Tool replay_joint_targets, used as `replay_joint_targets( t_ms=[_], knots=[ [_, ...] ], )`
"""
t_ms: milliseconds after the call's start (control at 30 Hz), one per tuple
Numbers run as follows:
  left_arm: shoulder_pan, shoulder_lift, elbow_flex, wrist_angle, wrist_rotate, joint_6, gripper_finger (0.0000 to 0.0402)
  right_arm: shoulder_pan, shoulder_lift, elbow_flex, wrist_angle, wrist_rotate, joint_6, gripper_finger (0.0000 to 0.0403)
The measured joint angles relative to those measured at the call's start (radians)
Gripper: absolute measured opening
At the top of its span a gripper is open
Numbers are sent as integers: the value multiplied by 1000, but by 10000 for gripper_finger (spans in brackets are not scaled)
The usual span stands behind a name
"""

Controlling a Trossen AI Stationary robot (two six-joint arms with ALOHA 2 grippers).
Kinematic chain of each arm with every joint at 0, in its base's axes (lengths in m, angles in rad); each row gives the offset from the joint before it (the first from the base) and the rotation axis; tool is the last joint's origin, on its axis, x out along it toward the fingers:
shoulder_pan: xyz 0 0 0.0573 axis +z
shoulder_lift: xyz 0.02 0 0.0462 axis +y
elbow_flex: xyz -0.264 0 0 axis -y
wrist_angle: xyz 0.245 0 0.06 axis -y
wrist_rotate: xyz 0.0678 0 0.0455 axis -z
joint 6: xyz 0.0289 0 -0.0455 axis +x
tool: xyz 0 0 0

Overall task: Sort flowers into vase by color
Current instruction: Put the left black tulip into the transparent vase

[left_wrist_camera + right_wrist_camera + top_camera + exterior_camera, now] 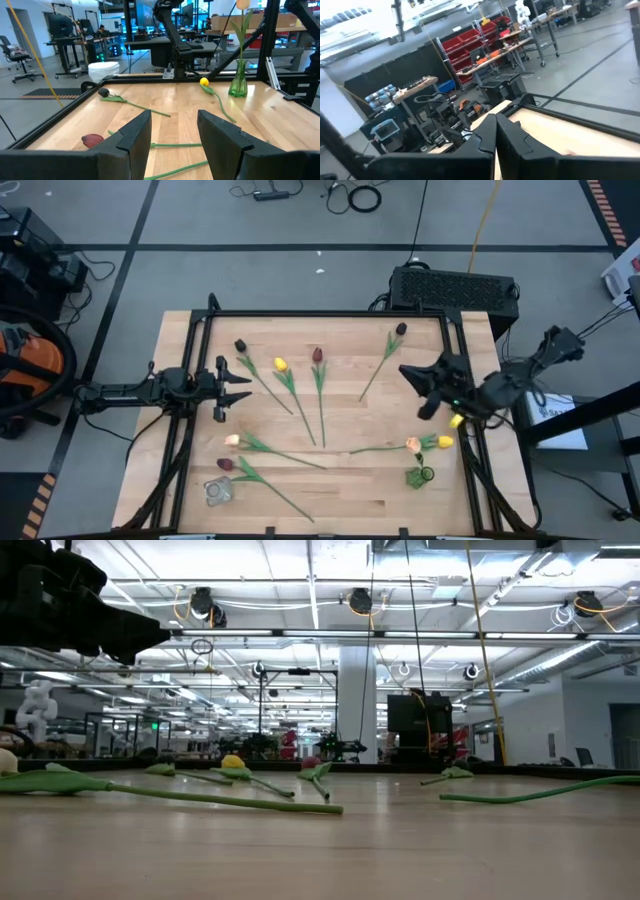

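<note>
Several tulips lie flat on the wooden table: a dark one, a yellow one, a red one and a dark one toward the far side. A peach one, a maroon one and a yellow one lie nearer. One peach tulip stands by its stem in a green vase. My left gripper hovers open at the table's left edge with nothing between its fingers. My right gripper is shut and empty, raised over the table's right side.
A clear glass vase stands near the front left corner. A black metal frame runs around the table's edges. A black box sits behind the far right corner.
</note>
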Motion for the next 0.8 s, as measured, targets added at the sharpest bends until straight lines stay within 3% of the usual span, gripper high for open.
replay_joint_targets(
  t_ms=[200, 400, 600, 800],
  knots=[
    [0, 0, 0, 2, 10, -55, 168, -138, 77, 11, 80, -85, 34, 0],
    [0, 0, 0, 26, -31, -166, 168, -267, 175, 135, 31, -212, 39, 0],
    [0, 0, 0, 25, -68, -483, 168, -433, 301, 335, -350, -420, 274, 0],
    [0, 0, 0, 23, -68, -553, 168, -604, 439, 533, -798, -655, 460, 0]
  ],
)
